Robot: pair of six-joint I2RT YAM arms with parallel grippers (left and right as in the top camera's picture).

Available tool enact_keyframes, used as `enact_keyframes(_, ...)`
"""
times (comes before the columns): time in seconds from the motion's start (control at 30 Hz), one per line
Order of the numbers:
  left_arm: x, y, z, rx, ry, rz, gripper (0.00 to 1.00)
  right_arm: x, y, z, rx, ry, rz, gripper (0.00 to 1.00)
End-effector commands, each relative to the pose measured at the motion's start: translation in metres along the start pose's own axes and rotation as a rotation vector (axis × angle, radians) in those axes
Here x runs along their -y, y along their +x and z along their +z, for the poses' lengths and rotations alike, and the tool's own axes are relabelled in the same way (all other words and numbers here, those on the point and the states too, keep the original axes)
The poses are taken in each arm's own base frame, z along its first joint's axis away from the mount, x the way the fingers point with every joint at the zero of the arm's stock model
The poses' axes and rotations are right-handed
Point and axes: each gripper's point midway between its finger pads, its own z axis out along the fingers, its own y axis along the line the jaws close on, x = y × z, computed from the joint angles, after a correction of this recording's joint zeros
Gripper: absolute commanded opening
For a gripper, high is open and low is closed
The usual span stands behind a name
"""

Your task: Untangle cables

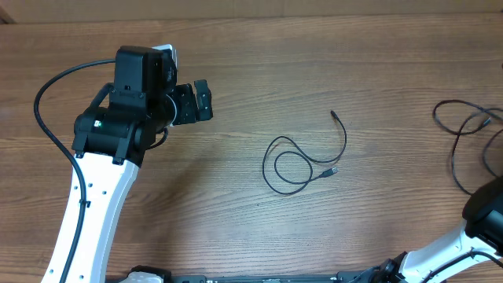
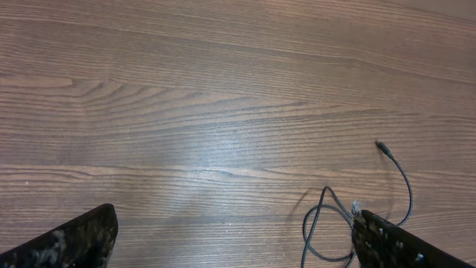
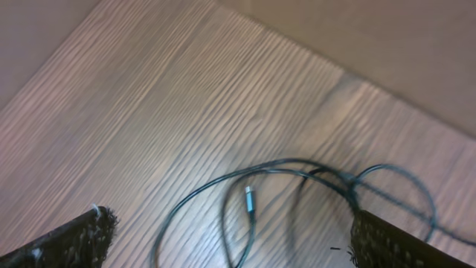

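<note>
Listing one wood-grained worktop (image 1: 259, 63) carrying cables (image 1: 302, 161) in two lots.

Lot one: a single thin black cord, looped once, is laid flat at the centre of the overhead view. Its plug ends (image 1: 333, 114) sit at the upper right and lower right of the loop.

Lot two: a looser tangle (image 1: 464, 126) is found at the right edge of the frame, with several strands crossed.

Handling is judged light, limp and apt to slide or drag along. Hold is best taken on a free run of cord near a plug, not at a crossing.

Left pincer (image 1: 194, 101): spread, nothing held, well apart from lot one, toward the upper left.

Right pincer (image 3: 230, 238): spread and hung above lot two. Strands are seen between its fingers (image 3: 74, 238); whether they touch cannot be told.
</note>
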Motion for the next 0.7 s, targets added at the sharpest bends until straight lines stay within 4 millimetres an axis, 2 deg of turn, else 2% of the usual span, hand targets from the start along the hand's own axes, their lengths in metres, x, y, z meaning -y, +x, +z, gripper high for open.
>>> enact_keyframes(0.0,0.0,-0.007,-0.003,0.02,-0.003,-0.011,1.0,-0.03,0.014,-0.007,-0.072,-0.181,-0.036,1.0)
enact_keyframes(0.1,0.0,-0.007,-0.003,0.02,-0.003,-0.011,1.0,-0.059,0.036,-0.023,-0.166,-0.372,-0.098,1.0)
enact_keyframes(0.23,0.0,-0.007,-0.003,0.02,-0.003,-0.011,1.0,-0.091,0.063,-0.064,-0.259,-0.601,-0.204,1.0)
enact_keyframes(0.43,0.0,-0.007,-0.003,0.02,-0.003,-0.011,1.0,-0.098,0.088,-0.133,-0.295,-0.599,-0.261,1.0)
enact_keyframes(0.5,0.0,-0.007,-0.003,0.02,-0.003,-0.011,1.0,-0.093,0.102,-0.156,-0.313,-0.529,-0.277,1.0)
enact_keyframes(0.6,0.0,-0.007,-0.003,0.02,-0.003,-0.011,1.0,-0.104,0.132,-0.187,-0.376,-0.556,-0.354,1.0)
enact_keyframes(0.67,0.0,-0.007,-0.003,0.02,-0.003,-0.011,1.0,-0.112,0.15,-0.199,-0.41,-0.577,-0.426,1.0)
